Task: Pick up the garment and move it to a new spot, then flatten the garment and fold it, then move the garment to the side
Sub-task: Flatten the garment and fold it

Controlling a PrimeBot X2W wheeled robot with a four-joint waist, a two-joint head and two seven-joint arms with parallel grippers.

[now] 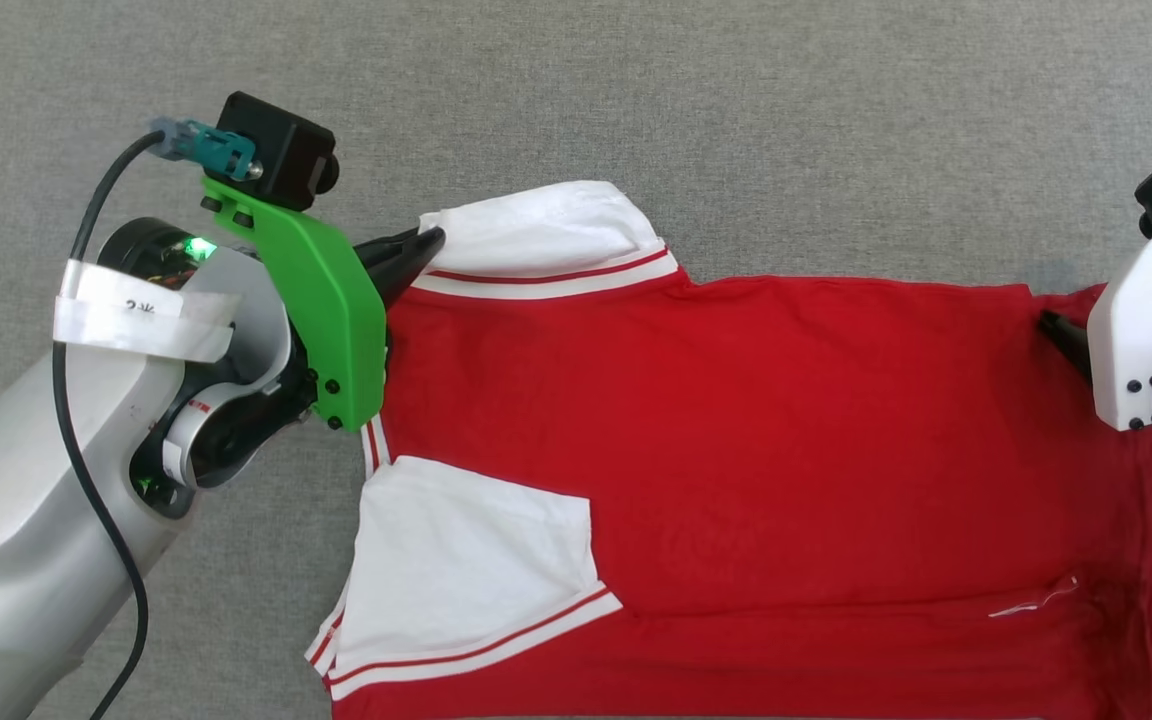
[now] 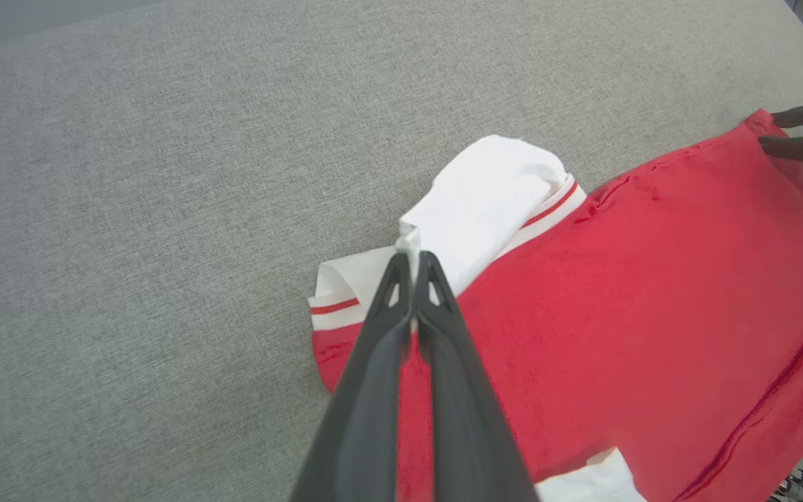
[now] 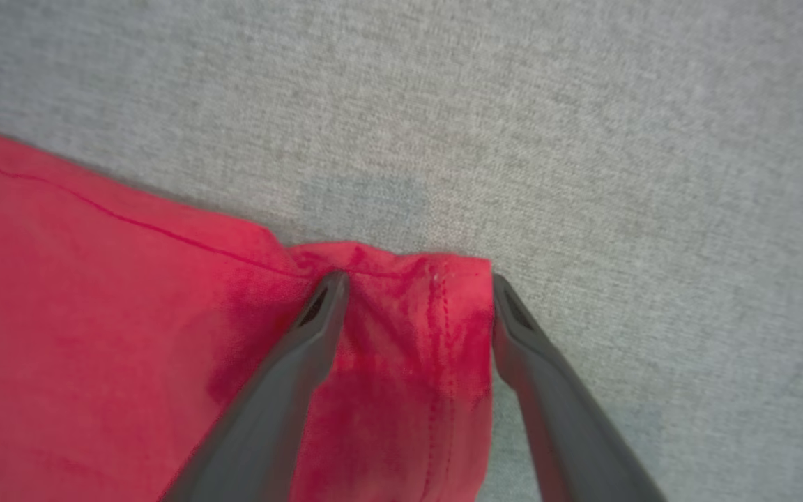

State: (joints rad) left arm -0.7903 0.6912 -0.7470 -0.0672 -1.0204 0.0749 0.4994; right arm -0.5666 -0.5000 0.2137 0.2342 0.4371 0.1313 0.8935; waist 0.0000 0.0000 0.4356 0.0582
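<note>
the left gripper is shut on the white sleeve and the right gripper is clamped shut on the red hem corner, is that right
Not quite. The right gripper is open, its fingers either side of the red hem corner of the garment, as the right wrist view shows. The left gripper is shut on the white sleeve, as said.

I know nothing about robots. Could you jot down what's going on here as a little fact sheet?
Item: garment, red with white sleeves, spread out, no print showing
Surface: grey woven surface
Left hand: shut, pinching white fabric at the far white sleeve
Right hand: open, fingers either side of a red hem corner
Near sleeve: folded in over the red body
</note>
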